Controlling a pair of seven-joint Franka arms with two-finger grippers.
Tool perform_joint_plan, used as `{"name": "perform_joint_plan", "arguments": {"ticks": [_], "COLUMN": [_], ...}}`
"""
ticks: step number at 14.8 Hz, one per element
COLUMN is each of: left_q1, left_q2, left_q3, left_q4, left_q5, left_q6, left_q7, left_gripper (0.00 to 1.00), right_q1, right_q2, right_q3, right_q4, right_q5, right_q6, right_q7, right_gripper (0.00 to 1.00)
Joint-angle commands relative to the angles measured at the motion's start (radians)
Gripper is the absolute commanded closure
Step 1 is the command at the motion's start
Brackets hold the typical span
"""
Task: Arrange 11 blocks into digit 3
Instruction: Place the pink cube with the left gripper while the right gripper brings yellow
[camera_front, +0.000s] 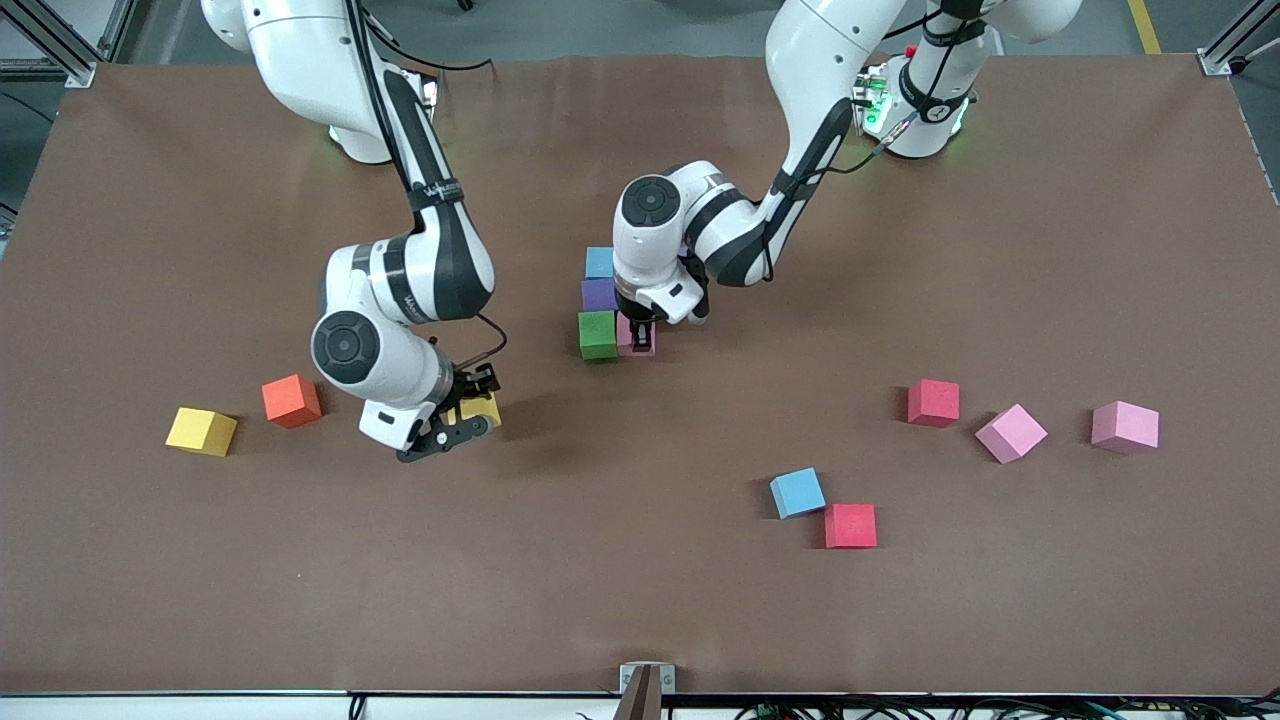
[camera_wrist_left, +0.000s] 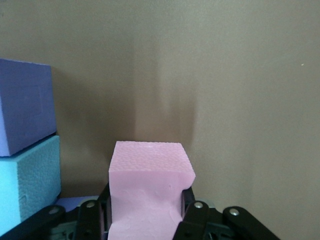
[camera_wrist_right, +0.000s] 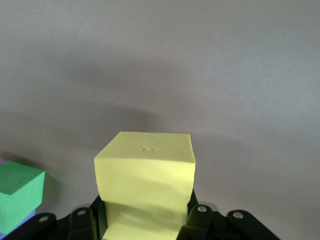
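My left gripper (camera_front: 637, 335) (camera_wrist_left: 145, 202) is shut on a bright pink block (camera_front: 637, 343) (camera_wrist_left: 147, 175), held low beside the green block (camera_front: 597, 335), near the middle of the table. Green, purple (camera_front: 599, 294) (camera_wrist_left: 25, 105) and light blue (camera_front: 599, 262) blocks form a touching column. My right gripper (camera_front: 472, 412) (camera_wrist_right: 145, 212) is shut on a yellow block (camera_front: 482, 408) (camera_wrist_right: 145, 175), raised over the table near the right arm's end. The green block (camera_wrist_right: 17, 195) shows at the edge of the right wrist view.
Loose on the table: an orange block (camera_front: 291, 400) and another yellow block (camera_front: 201, 431) toward the right arm's end; red blocks (camera_front: 933, 402) (camera_front: 850, 525), a light blue block (camera_front: 797, 492) and two pale pink cubes (camera_front: 1011, 433) (camera_front: 1125, 427) toward the left arm's end.
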Motion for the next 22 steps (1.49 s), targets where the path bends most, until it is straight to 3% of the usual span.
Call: {"name": "perform_joint_plan", "arguments": {"ticks": [1, 15, 16, 18, 19, 20, 22], "left_q1": [-0.012, -0.015, -0.014, -0.012, -0.011, -0.012, -0.009], "left_q2": [-0.023, -0.001, 0.0, 0.003, 0.003, 0.003, -0.006], "left_q3": [0.01, 0.01, 0.01, 0.01, 0.01, 0.012, 0.012], "left_q4": [-0.026, 0.008, 0.008, 0.011, 0.016, 0.017, 0.017], "left_q5": [0.018, 0.021, 0.021, 0.021, 0.021, 0.021, 0.021], "left_q6": [-0.029, -0.026, -0.026, -0.025, -0.025, -0.025, -0.025], "left_q7": [-0.026, -0.033, -0.033, -0.033, -0.029, -0.026, -0.025], "left_gripper": [0.92, 0.9, 0.81, 0.53, 0.22, 0.0, 0.0], "right_q1": [0.036, 0.077, 0.077, 0.077, 0.077, 0.077, 0.077], "right_q2": [0.007, 0.055, 0.056, 0.055, 0.055, 0.055, 0.055], "right_q3": [-0.002, 0.047, 0.047, 0.047, 0.047, 0.047, 0.047], "right_q4": [0.002, 0.037, 0.035, 0.035, 0.037, 0.037, 0.035], "right_q5": [0.009, 0.012, 0.012, 0.012, 0.012, 0.012, 0.012], "right_q6": [0.002, 0.023, 0.023, 0.023, 0.023, 0.023, 0.023], "right_q7": [0.07, 0.203, 0.203, 0.203, 0.203, 0.203, 0.203], "right_gripper": [0.8, 0.79, 0.79, 0.79, 0.79, 0.79, 0.79]}}
